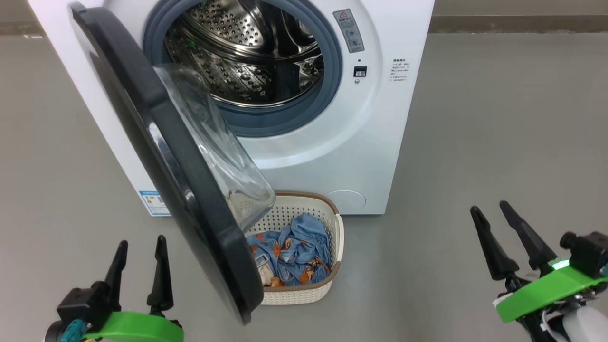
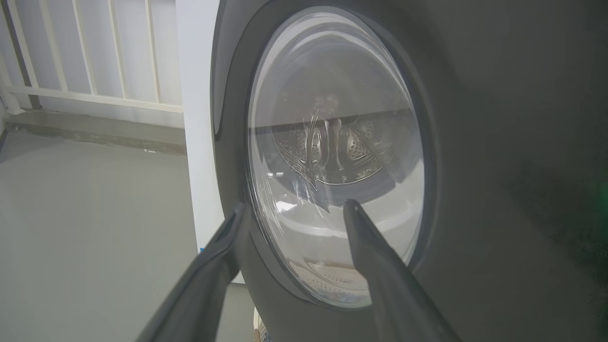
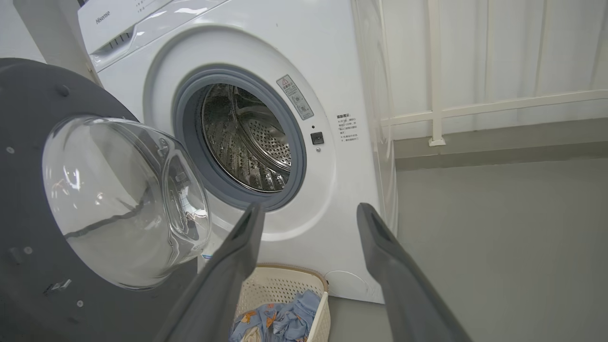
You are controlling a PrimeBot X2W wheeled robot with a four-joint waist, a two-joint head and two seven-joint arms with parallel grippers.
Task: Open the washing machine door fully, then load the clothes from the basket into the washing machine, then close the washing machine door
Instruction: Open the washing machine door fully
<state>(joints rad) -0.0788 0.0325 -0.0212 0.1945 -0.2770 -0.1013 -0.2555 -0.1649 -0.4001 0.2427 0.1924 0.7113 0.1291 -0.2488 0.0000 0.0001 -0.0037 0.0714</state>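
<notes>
While left end effector (image 1: 142,240) and right end effector (image 1: 489,206) gape wide, empty, the basket (image 1: 338,228) sits between them on grey floor (image 1: 475,118).

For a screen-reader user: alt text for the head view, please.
A white washer with its black door swung partly open, steel drum showing. A basket of blue clothes sits on the floor before it, partly behind the door; the left gripper and right gripper, both open, sit low in the corners.
</notes>
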